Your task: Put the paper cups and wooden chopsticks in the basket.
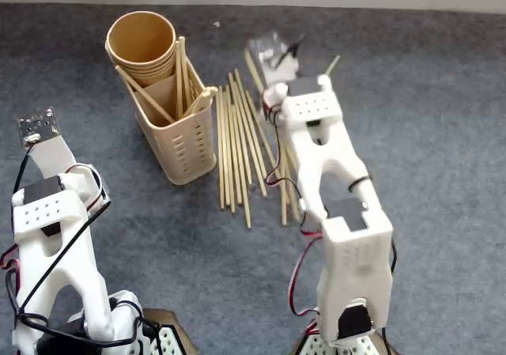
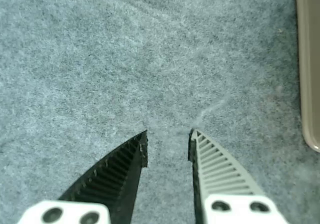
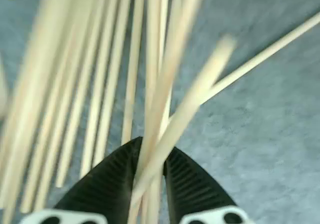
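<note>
A beige slotted basket (image 1: pixel 186 145) stands on the grey carpet with stacked paper cups (image 1: pixel 142 43) and a few wooden chopsticks (image 1: pixel 183 74) inside. Many loose chopsticks (image 1: pixel 237 149) lie fanned on the carpet beside it. My right gripper (image 1: pixel 273 54) is at the right side of that pile. In its wrist view, the right gripper (image 3: pixel 151 149) is shut on a couple of chopsticks (image 3: pixel 185 114), with the other chopsticks (image 3: pixel 100 84) behind them. My left gripper (image 1: pixel 38 126) sits at the left. Its wrist view shows the left gripper (image 2: pixel 168 134) open over bare carpet, holding nothing.
The basket's wall (image 2: pixel 309 69) shows at the edge of the left wrist view, some way from the left gripper. Both arm bases stand at the near edge. Grey carpet stretches to the right of the right arm (image 1: pixel 348 213).
</note>
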### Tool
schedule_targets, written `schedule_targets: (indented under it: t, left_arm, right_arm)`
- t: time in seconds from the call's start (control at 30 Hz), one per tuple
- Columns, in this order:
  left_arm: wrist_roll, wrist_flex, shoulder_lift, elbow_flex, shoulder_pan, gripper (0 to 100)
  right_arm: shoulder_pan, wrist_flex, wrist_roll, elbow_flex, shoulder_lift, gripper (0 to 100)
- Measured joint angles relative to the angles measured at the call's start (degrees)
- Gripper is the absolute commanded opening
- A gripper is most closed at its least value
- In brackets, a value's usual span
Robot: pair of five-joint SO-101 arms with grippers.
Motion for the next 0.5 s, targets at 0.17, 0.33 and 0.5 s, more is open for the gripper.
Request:
schedule_targets:
  t: [0.17,0.33,0.5]
  left_arm:
    - [0.00,0.00,0.00,0.00,0.00,17]
    - [0.00,0.00,0.00,0.00,0.00,17]
    - [0.00,0.00,0.00,0.00,0.00,17]
  right_arm:
    - [0.00,-0.35,2.81,0.79,3.43,15.0]
    - [-0.26,3.78,4.66,0.18,3.60,18.5]
    - [-0.62,10.81,5.19,-3.69,3.60,18.5]
